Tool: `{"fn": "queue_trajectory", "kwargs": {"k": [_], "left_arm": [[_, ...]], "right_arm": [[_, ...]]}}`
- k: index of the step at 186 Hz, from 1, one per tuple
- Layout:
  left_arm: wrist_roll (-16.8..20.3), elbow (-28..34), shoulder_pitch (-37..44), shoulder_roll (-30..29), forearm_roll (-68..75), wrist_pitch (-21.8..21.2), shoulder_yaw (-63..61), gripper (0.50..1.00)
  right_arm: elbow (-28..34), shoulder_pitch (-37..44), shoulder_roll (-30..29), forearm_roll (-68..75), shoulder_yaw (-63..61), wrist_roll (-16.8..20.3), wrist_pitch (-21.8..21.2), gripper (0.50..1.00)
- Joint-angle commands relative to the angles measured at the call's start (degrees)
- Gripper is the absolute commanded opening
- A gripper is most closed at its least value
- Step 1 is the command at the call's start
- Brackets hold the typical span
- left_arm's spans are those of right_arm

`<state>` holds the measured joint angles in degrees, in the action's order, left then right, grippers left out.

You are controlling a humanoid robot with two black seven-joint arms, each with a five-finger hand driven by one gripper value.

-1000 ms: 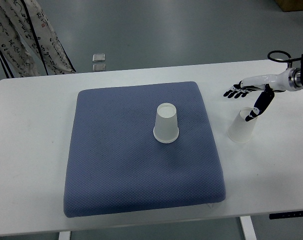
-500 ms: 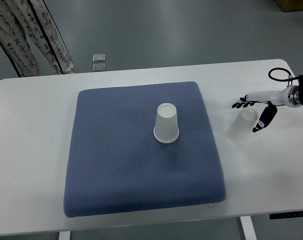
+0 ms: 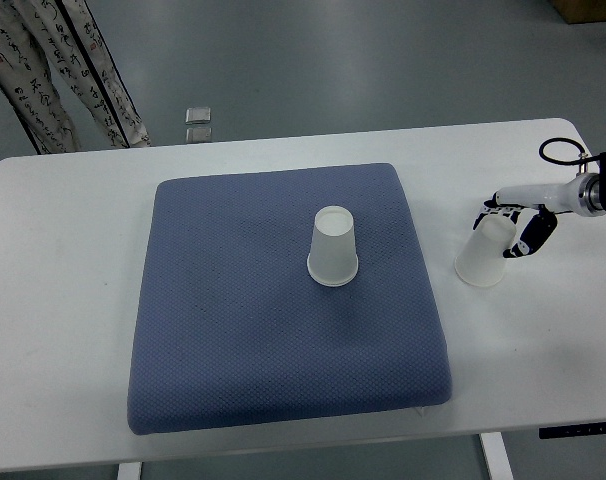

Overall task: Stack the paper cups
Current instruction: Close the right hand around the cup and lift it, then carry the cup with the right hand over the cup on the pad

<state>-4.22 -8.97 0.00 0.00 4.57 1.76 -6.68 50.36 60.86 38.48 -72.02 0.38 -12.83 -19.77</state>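
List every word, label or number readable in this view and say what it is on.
Nothing can be read.
Patterned cloth at top left: black script-like marks, too small and blurred to read.
Both paper cups, blue cushion, white table: no print visible.

Right hand (image 3: 511, 226) around tilted paper cup (image 3: 484, 254) on white table (image 3: 63, 260); second inverted cup (image 3: 333, 247) on blue mat (image 3: 233, 310).

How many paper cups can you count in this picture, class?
2. One upside-down paper cup stands on the blue cushion; the other paper cup is tilted on the white table in the right robot hand. None appears hidden.
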Motion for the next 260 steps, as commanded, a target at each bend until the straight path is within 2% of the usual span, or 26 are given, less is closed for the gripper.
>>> {"fn": "queue_trajectory", "kwargs": {"k": [1,24,54,81,127,170,194,260], "left_arm": [[0.0,0.0,0.0,0.0,0.0,0.0,0.0,1.0],[0.0,0.0,0.0,0.0,0.0,0.0,0.0,1.0],[0.0,0.0,0.0,0.0,0.0,0.0,0.0,1.0],[0.0,0.0,0.0,0.0,0.0,0.0,0.0,1.0],[0.0,0.0,0.0,0.0,0.0,0.0,0.0,1.0],[0.0,0.0,0.0,0.0,0.0,0.0,0.0,1.0],[0.0,0.0,0.0,0.0,0.0,0.0,0.0,1.0],[0.0,0.0,0.0,0.0,0.0,0.0,0.0,1.0]], "right_arm": [[0.09,0.04,-0.08,0.12,-0.12,-0.09,-0.27,0.668],[0.09,0.13,0.01,0.21,-0.12,-1.06,-0.36,0.637],[0.09,0.57,0.63,0.56,-0.3,-2.64,-0.88,0.545],[0.09,3.21,1.94,1.18,-1.09,-5.01,-3.17,0.521],[0.7,11.99,4.32,4.61,-2.93,-7.73,-9.32,0.523],[0.7,14.11,2.47,4.96,-6.36,-8.7,-13.63,0.523],[0.7,14.19,0.54,4.96,-6.36,-8.7,-13.89,0.525],[1.14,16.21,0.72,5.13,-6.89,-9.76,-14.86,0.523]]}}
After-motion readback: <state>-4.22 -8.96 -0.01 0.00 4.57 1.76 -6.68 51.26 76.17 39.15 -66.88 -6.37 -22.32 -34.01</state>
